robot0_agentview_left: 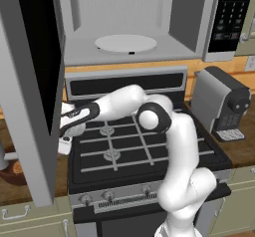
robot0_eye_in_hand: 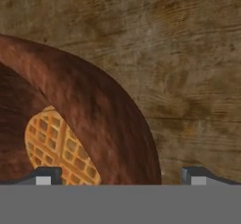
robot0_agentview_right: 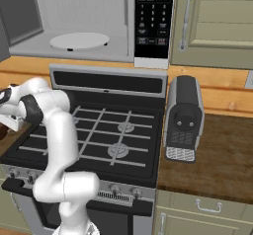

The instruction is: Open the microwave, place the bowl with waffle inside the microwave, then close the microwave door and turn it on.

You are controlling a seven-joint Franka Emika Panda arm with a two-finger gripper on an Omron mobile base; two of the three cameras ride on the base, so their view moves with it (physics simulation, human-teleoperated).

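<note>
Evidently the first step is complete: the microwave (robot0_agentview_left: 134, 27), a silver-grey box with a pale ribbed cavity, stands with its black-glazed microwave door (robot0_agentview_left: 30, 81) swung wide. Loading, closing and starting remain. The thick-walled reddish wooden bowl (robot0_eye_in_hand: 94, 110) rests on the wood-grain counter (robot0_eye_in_hand: 179, 53), the gridded golden waffle (robot0_eye_in_hand: 56, 148) inside. The gripper (robot0_eye_in_hand: 121, 175) straddles the bowl's wall, jaws spread, grasping nothing.

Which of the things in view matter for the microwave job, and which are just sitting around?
Job: silver-grey microwave with white turntable, its open black-glass door, reddish-brown wooden bowl, golden grid waffle.
Lying about: black gas stove, grey coffee machine, beige cabinet door.
</note>
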